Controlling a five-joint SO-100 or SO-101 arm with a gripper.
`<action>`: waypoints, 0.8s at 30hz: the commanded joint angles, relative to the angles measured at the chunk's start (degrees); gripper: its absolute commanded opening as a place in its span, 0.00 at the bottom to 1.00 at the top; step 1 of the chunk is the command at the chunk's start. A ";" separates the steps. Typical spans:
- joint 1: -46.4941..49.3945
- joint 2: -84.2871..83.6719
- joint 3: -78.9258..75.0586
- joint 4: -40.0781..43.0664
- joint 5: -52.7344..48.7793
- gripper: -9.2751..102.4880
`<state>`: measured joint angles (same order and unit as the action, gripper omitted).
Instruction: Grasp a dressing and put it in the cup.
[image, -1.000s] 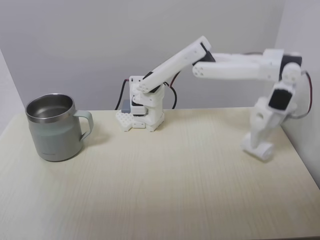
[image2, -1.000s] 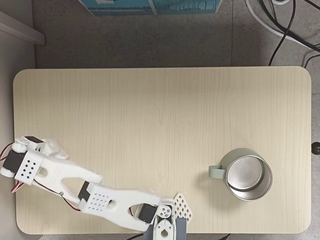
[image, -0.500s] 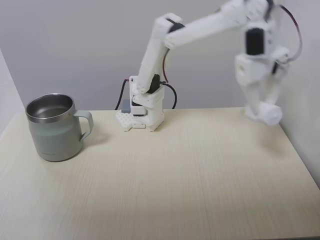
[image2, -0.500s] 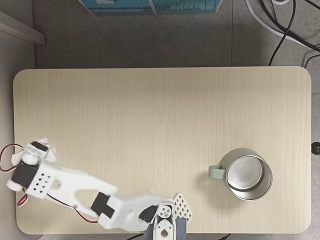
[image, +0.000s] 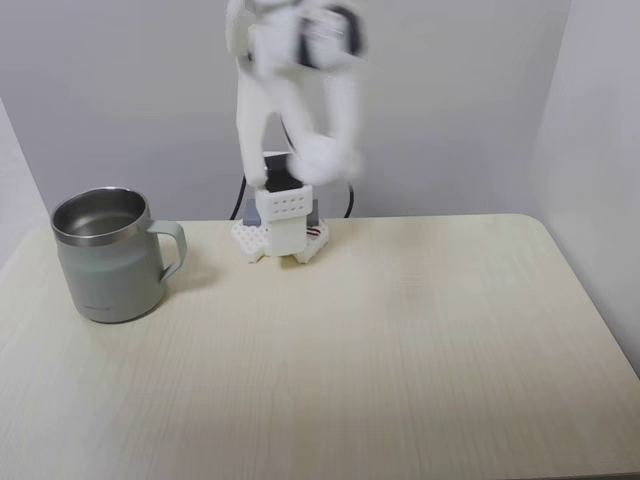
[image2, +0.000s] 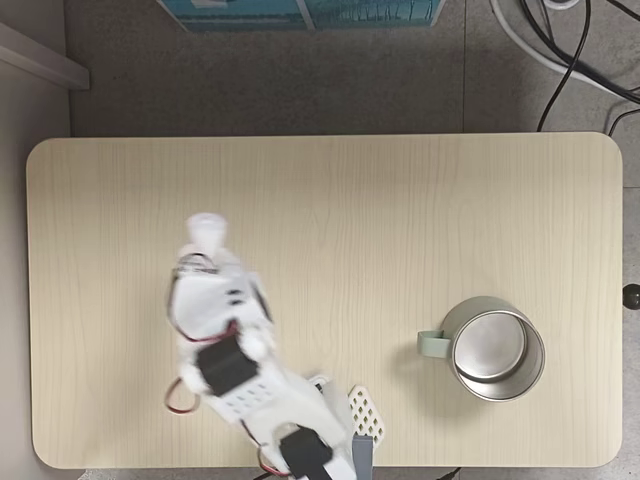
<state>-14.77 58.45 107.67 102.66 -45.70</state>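
Arm: swung in half a second from the far side of the table, raised high and folded above its base (image: 283, 225), heavily motion-blurred in both fixed views.

Gripper (image: 322, 158): a white blurred lump at its tip reads as the gauze dressing (image2: 207, 228) pinched between the fingers, lifted clear of the tabletop. Blur prevents confirming the grip; judged held, since nothing white lies on the wood.

Meaning for task: pickup done, carry toward the mug under way; release not yet made.

Cup (image: 105, 256): grey-green mug, steel interior, upright, handle toward the arm base, well apart from the gripper; nothing visible inside.

Surface: pale wood-grain table (image2: 400, 200), rounded corners.

Room: plain grey-white walls behind; from above, grey floor, black cables (image2: 560, 50), the edge of a teal box (image2: 300, 12).
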 joint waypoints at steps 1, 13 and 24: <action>11.87 -7.73 -3.43 1.05 3.43 0.08; 47.55 -7.47 -9.93 0.44 12.92 0.08; 69.52 12.83 -1.14 1.32 5.27 0.08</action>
<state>50.27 67.15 102.30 102.74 -39.29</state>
